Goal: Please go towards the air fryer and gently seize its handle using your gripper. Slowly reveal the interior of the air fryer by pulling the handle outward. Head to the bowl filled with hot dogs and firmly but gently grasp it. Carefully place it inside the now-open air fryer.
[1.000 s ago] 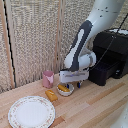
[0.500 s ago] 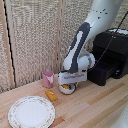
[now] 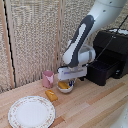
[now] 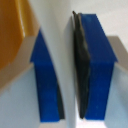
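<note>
- Round white bowl (image 3: 65, 88) on the wooden bench (image 3: 95, 105), with smooth orange hot dogs (image 3: 63, 85) inside.
- Gripper (image 3: 68, 82): blue-padded fingers (image 4: 47, 80) clamp the bowl's thin rim.

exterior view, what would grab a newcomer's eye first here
The white arm, bent over the table's middle with its tool down at the small bowl. Next, the big black air fryer at the exterior view's right, drawer pulled out. Then the floral-rimmed plate, lower left.
</note>
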